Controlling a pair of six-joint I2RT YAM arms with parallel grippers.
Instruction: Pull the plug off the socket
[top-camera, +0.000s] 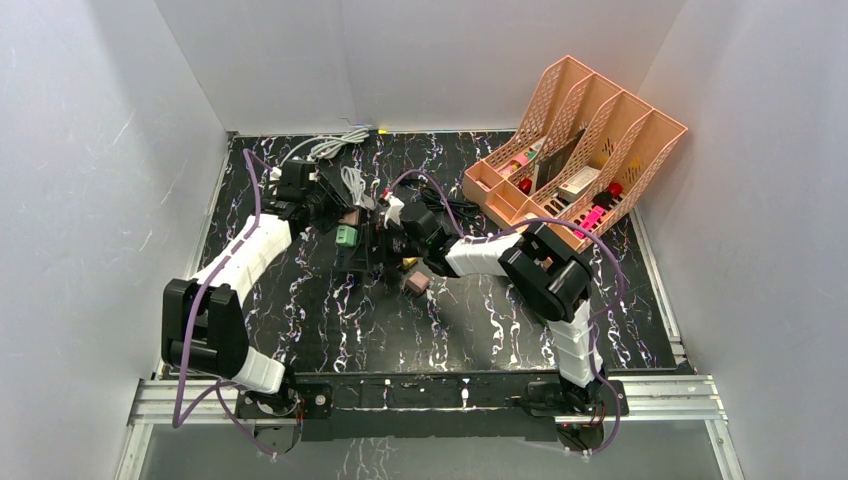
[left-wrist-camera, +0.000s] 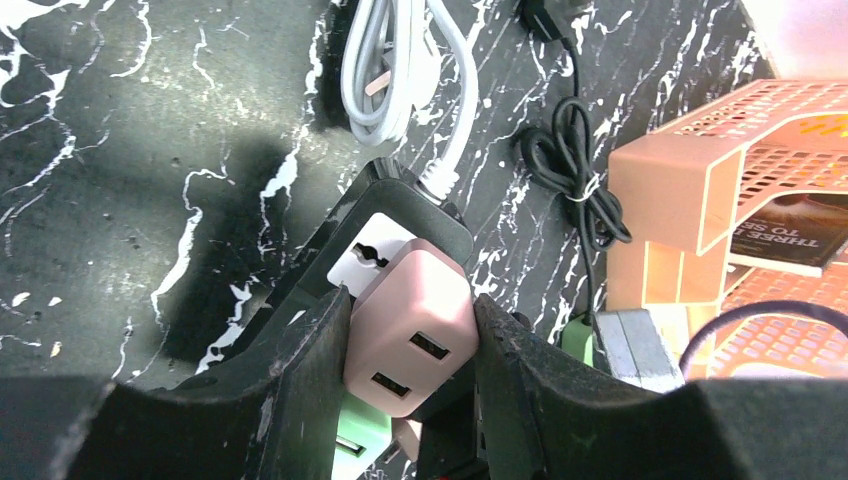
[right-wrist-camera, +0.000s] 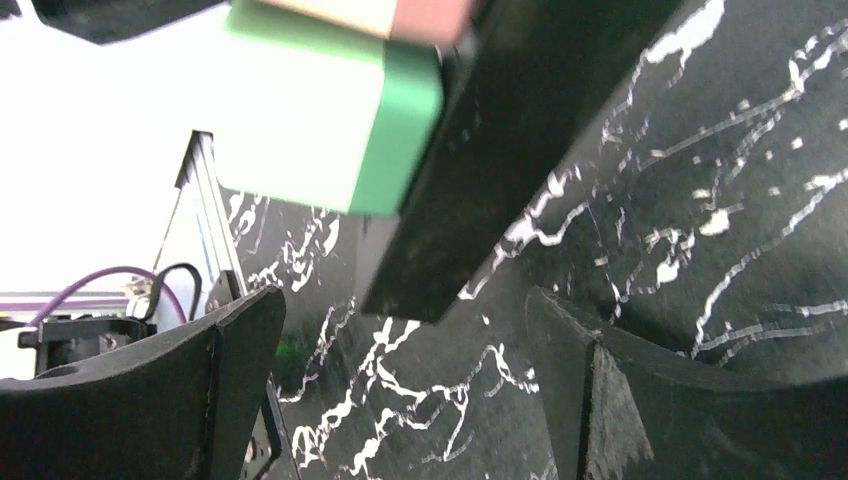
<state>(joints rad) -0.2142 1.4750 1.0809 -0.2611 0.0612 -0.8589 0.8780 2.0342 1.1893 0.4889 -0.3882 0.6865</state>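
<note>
A black power strip (top-camera: 368, 252) lies mid-table with a pink USB plug (top-camera: 350, 216) and a green plug (top-camera: 346, 236) seated in it. In the left wrist view my left gripper (left-wrist-camera: 410, 310) is shut on the pink plug (left-wrist-camera: 412, 322), one finger on each side, above the strip's white socket face (left-wrist-camera: 362, 252); the green plug (left-wrist-camera: 345, 448) sits just below. My left gripper (top-camera: 338, 204) comes in from the left. My right gripper (top-camera: 397, 240) is open and empty at the strip's right side. In the right wrist view it (right-wrist-camera: 400, 310) faces the strip's end (right-wrist-camera: 480, 180) and the green plug (right-wrist-camera: 320, 120).
A peach file organiser (top-camera: 575, 140) holding small items stands at the back right. A coiled white cable (top-camera: 335, 148) lies at the back, and a black cable (left-wrist-camera: 575, 160) beside the strip. A loose pink block (top-camera: 417, 283) lies in front of the strip.
</note>
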